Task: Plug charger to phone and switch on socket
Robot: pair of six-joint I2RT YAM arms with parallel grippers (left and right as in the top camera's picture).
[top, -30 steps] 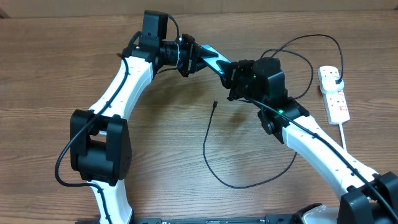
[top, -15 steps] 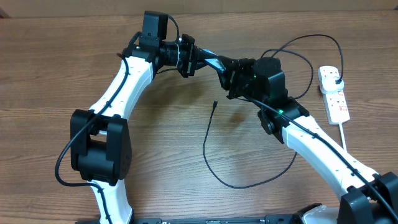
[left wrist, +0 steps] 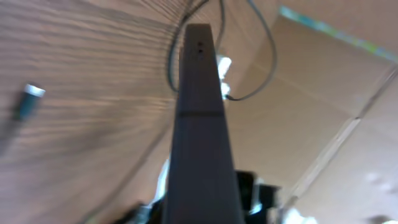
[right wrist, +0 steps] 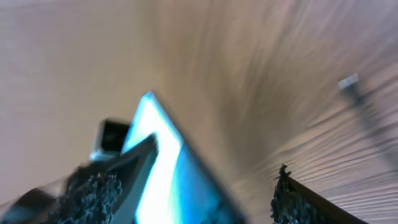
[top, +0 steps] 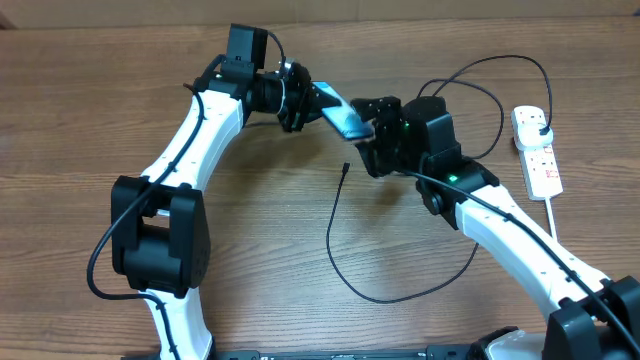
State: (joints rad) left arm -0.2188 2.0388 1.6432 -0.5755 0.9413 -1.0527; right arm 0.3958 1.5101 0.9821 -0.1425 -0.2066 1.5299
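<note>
Gripping the phone (top: 345, 118), left tool (top: 312, 100) closed tight on it, right tool (top: 366, 130) spread wide around its end

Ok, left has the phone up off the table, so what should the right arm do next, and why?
Probably back the right gripper off the phone and lower it to the charger's connector tip. The left gripper is shut on the phone, holding it in the air. The right one is open, and the tip lies free on the table just below.
</note>
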